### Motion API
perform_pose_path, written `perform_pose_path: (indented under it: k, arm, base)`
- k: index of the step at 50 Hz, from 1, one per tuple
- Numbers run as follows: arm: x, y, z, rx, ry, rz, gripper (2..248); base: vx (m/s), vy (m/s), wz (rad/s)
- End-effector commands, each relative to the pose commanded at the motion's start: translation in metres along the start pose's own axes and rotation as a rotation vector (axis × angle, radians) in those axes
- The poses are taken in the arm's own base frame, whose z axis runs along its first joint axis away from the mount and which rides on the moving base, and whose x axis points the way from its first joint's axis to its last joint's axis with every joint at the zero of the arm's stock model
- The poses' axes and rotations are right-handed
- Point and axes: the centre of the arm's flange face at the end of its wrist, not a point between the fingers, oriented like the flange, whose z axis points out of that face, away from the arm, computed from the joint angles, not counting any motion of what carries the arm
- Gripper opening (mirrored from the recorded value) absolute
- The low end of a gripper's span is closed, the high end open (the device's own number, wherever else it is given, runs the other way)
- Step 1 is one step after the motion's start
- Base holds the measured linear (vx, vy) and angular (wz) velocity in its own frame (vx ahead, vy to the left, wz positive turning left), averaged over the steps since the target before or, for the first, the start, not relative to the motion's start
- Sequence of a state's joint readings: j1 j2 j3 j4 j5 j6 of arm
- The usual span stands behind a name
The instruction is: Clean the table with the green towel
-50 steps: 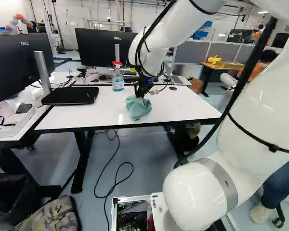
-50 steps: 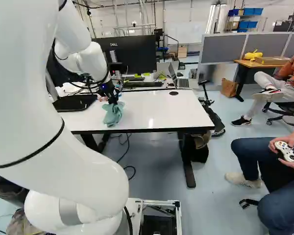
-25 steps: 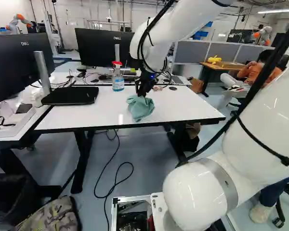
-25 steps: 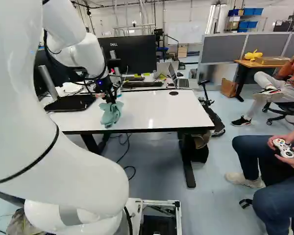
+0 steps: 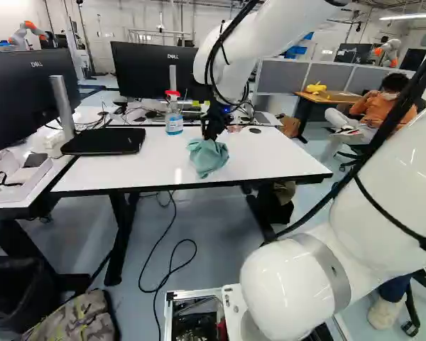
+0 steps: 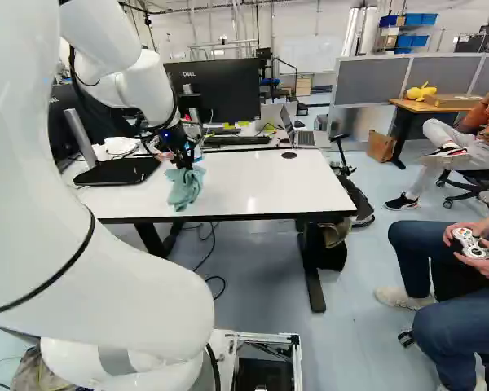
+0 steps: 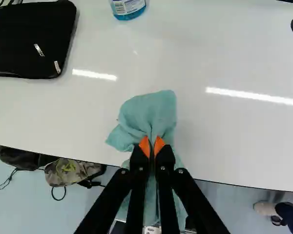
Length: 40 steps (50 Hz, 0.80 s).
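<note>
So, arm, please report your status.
Hand shut on green towel. Towel over white table, near front edge. Red-topped bottle, black case farther in, may obstruct wiping.

The white arm (image 5: 383, 220) is raised from its lowest joint (image 5: 277, 291), carried up and out at the right of the left base view, then brought forward and down to the white wrist (image 5: 216, 71). Below it the black claw (image 5: 211, 133) is held pointed downward. In the wrist view, its two black fingers (image 7: 138, 163) are drawn close together, the orange pads (image 7: 144, 146) angled toward each other. Black cables (image 5: 383, 135) are strung along the links, and a blue light is lit near the wrist.
</note>
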<state>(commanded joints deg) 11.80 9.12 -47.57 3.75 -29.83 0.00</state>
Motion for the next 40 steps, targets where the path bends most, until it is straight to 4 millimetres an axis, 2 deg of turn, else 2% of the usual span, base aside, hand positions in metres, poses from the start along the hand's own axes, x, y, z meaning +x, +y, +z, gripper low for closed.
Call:
perform_pose_path:
  k: [40]
  arm:
    - [-0.003, 0.066, -0.006, -0.073, 0.025, 0.141, 31]
  base:
    - [0.0, 0.0, 0.0]
